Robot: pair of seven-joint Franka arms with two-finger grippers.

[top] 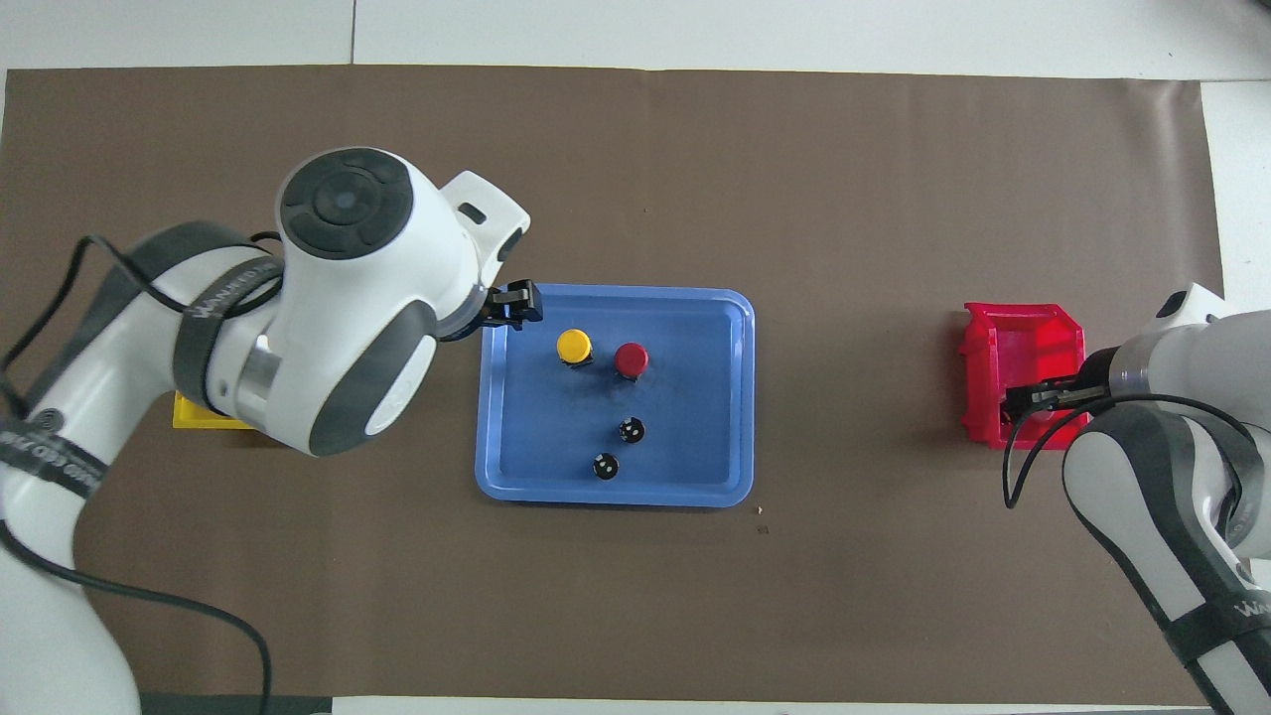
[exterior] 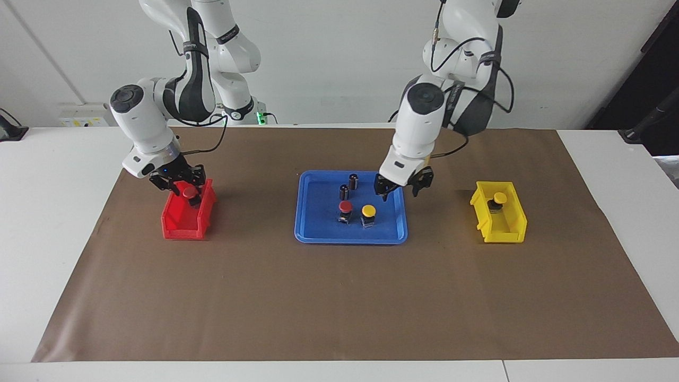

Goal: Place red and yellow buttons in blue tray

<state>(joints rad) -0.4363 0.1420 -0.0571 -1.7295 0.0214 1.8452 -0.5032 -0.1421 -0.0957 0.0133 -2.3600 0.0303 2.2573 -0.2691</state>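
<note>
Two buttons, the red-capped button (exterior: 345, 208) and the yellow-capped button (exterior: 368, 213), stand upright side by side in the blue tray (exterior: 318, 233), each on its black base so it won't roll; two dark cylinders (exterior: 348, 185) stand in the tray too, nearer the robots; the left gripper (exterior: 402, 191) hangs empty over the tray's rim, fingers spread, apparently freed for the second yellow button (exterior: 498, 199) in the yellow bin (exterior: 512, 228); the right gripper (exterior: 177, 185), low over the red bin (exterior: 175, 228), brackets the second red button (exterior: 189, 192), though I cannot tell if it is pinched.
</note>
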